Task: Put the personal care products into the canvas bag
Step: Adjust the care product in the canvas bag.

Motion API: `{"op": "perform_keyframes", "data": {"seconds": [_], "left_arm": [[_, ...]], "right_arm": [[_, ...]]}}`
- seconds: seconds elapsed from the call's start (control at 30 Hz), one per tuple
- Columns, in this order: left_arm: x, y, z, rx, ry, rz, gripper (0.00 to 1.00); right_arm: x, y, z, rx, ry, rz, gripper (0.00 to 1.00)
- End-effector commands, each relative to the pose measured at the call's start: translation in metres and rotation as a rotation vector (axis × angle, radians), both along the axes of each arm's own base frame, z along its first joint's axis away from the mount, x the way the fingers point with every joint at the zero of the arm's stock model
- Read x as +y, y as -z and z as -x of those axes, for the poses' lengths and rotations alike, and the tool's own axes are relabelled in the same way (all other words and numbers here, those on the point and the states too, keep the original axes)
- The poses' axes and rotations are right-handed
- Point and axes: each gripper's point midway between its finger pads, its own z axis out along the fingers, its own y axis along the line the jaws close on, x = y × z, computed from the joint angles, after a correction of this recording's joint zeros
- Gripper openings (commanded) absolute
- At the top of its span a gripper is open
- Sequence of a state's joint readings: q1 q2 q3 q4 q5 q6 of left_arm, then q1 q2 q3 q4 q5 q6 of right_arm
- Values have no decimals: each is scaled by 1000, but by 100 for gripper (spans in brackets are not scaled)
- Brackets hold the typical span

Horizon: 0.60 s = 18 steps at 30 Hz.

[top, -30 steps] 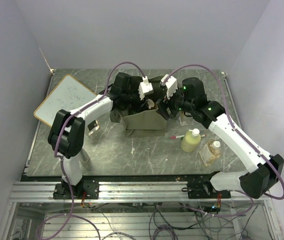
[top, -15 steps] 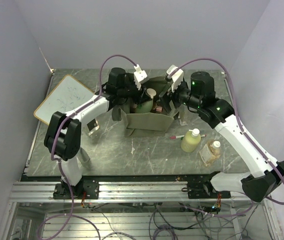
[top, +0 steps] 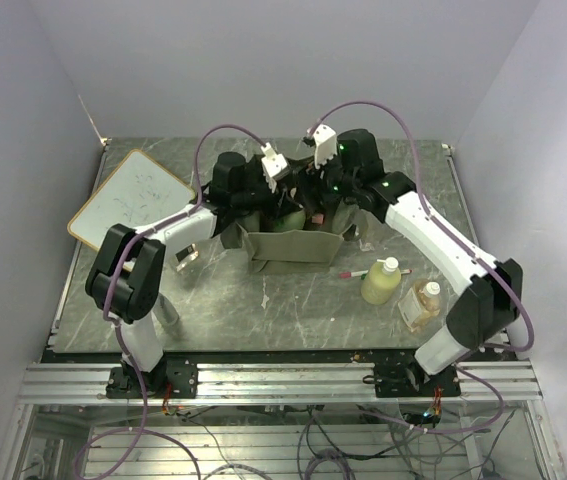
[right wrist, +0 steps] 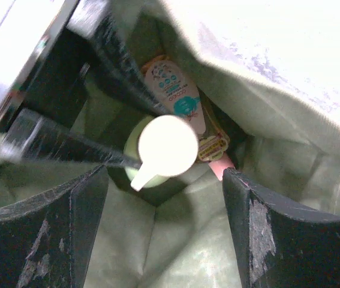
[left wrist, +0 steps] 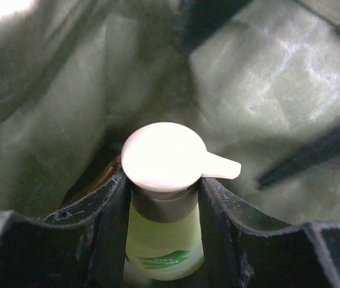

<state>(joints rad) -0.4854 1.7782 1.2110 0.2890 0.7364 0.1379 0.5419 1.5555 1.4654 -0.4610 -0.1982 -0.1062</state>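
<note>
The olive canvas bag stands open mid-table. My left gripper is down inside it, shut on a yellow-green bottle just under its white pump cap. My right gripper hangs open over the bag's mouth, nothing between its fingers. Below it I see the same bottle's cap and a slim orange bottle leaning against the bag wall. Another yellow-green bottle and the amber square bottle stand on the table right of the bag.
A red-green-white pen lies between the bag and the loose bottles. The wood-framed whiteboard lies at the far left. A small clear item sits by the left arm. Both arms crowd the bag's opening.
My right arm has lifted and swung left, now over the bag's mouth. The left gripper has stayed in the bag, shut on the bottle.
</note>
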Motion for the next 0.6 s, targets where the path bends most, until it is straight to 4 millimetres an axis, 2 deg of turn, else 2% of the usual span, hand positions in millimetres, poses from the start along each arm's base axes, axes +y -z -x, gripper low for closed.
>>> {"op": "perform_keyframes", "data": {"seconds": [0.0,0.17,0.27,0.57], "left_arm": [[0,-68,3,-285,31,142,7],[7,-49,14,-296,19,142,7],[10,-42,17,-300,7,129,7],[17,-32,18,-275,-22,83,7]], "right_arm": [[4,6,-21,78,97,-57,76],[10,41,-26,176,93,-54,73],[13,56,-19,229,60,-43,71],[32,59,2,308,-79,-91,72]]}}
